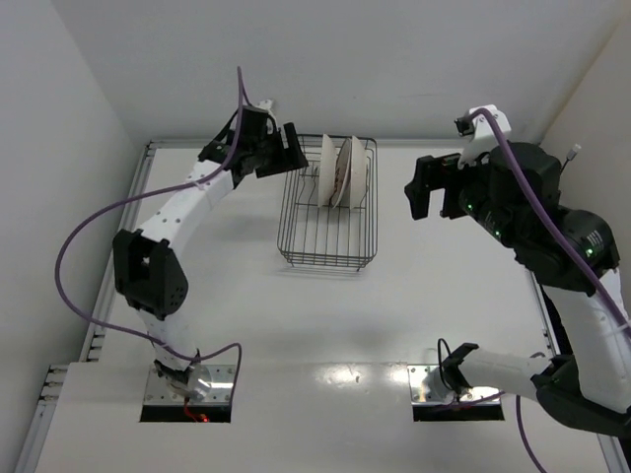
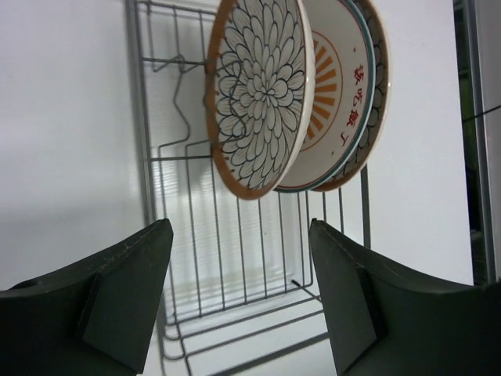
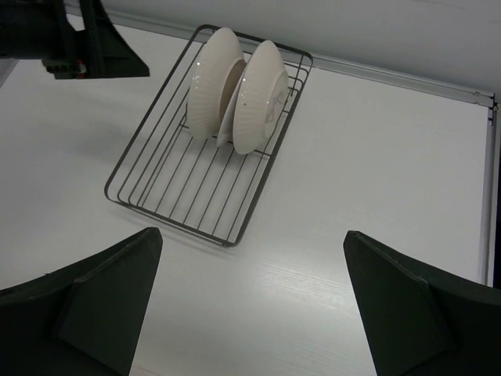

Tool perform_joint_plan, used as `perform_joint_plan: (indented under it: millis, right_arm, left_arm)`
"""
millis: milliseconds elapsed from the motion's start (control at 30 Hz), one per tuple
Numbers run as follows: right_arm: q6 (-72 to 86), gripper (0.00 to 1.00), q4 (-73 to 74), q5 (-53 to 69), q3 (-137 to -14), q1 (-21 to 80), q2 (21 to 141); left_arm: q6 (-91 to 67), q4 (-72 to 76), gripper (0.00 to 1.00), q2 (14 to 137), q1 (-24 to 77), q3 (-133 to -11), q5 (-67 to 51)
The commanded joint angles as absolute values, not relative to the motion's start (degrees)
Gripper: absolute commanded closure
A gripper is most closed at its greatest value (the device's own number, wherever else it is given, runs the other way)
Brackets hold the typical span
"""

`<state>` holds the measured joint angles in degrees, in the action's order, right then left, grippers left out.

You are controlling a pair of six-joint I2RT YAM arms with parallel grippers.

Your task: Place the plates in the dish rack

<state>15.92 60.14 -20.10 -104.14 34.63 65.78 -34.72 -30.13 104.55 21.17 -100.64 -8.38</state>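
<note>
Plates (image 2: 262, 94) stand on edge in black wire rack (image 1: 317, 238): front one brown-rimmed, petal-patterned; next shows orange sunburst. Left gripper (image 2: 239, 298) and right gripper (image 3: 250, 305): spread, empty.

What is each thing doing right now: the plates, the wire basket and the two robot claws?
Black wire dish rack: flat on the table, holding all three plates.
Brown-rimmed round plate with white petal pattern: standing on edge in the rack.
White round plate with orange sunburst: standing on edge behind it.
Third round plate: standing on edge, mostly hidden.
Left gripper: open, empty.
Right gripper: open, empty.
</note>
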Motion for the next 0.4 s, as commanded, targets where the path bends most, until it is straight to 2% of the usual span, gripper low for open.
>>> perform_joint_plan:
  millis: [0, 367]
  right_arm:
    - [16.87, 0.01, 60.20, -19.78, -103.63, 34.45, 63.55]
    - [21.79, 0.01, 64.85, -23.99, -97.65, 34.45, 57.92]
  left_arm:
    - [-32.08, -29.62, 0.32, 93.88, 19.96, -98.10, -0.09]
    - [-31.56, -32.17, 0.32, 79.82, 19.34, -87.72, 11.77]
